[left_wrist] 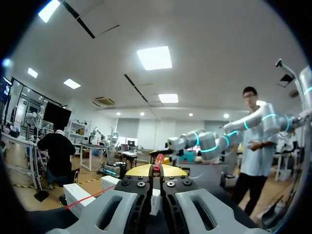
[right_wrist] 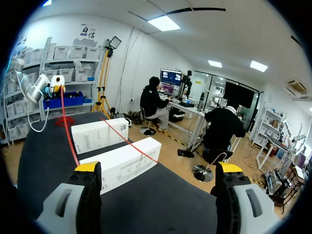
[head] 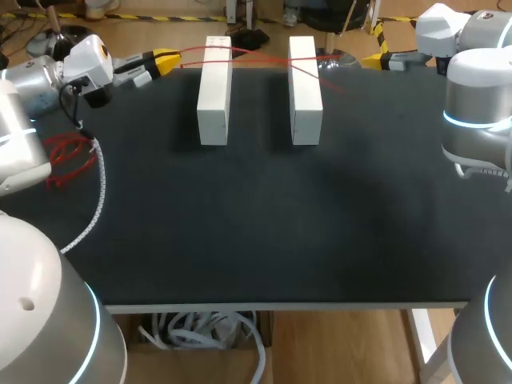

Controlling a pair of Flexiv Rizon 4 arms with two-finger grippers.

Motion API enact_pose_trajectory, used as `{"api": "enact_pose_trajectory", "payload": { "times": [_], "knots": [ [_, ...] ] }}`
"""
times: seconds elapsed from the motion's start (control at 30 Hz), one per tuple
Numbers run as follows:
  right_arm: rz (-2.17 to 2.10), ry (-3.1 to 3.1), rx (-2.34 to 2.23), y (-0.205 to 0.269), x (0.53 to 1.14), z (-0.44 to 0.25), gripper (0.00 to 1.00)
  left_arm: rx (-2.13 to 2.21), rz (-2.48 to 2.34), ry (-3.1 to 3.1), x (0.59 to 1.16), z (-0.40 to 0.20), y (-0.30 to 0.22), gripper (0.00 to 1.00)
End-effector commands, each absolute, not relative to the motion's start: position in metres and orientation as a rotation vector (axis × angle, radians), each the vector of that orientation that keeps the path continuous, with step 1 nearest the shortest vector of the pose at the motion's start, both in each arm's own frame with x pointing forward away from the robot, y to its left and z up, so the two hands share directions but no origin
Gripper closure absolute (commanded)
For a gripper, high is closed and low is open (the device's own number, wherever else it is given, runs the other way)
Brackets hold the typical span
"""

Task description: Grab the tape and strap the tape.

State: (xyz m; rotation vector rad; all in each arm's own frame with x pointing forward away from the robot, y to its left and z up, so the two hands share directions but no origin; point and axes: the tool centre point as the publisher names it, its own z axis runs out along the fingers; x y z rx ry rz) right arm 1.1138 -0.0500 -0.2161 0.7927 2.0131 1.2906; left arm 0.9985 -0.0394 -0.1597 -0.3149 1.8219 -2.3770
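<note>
Two long white blocks, one [head: 214, 88] to the left of the other [head: 305, 88], stand side by side at the back of the black table [head: 256, 224]. A thin red tape [head: 264, 58] runs in two strands across their far ends. My left gripper [head: 164, 61] is at the back left, shut on the tape's end; the left wrist view shows its yellow tips [left_wrist: 156, 170] pinched on the red tape [left_wrist: 159, 161]. My right gripper [head: 374, 60] is at the back right, open and empty. In the right wrist view its fingers [right_wrist: 88, 168] stand wide apart, with the blocks [right_wrist: 122, 163] and tape [right_wrist: 131, 144] ahead.
A pile of spare red tapes [head: 68, 158] lies at the table's left edge beside a white coiled cable [head: 98, 192] from my left arm. The table's front edge [head: 280, 304] is near the view's bottom.
</note>
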Motion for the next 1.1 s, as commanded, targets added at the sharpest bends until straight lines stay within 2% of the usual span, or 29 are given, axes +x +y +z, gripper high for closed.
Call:
{"api": "enact_pose_trajectory", "payload": {
  "times": [0.03,0.13,0.33,1.1],
  "knots": [
    [1.291,2.013,0.793,-0.050,1.114,-0.216,0.00,-0.312,-2.379,1.820,0.999,-0.160,-0.040,1.00],
    [1.291,2.013,0.793,-0.050,1.114,-0.216,0.00,-0.312,-2.379,1.820,0.999,-0.160,-0.040,1.00],
    [1.593,1.817,1.105,-0.047,1.111,-0.208,0.00,-0.312,-2.379,1.820,0.999,-0.160,-0.040,1.00],
    [2.205,0.875,1.886,-0.021,1.042,-0.187,0.00,-0.312,-2.379,1.820,0.999,-0.160,-0.040,1.00]
  ]
}}
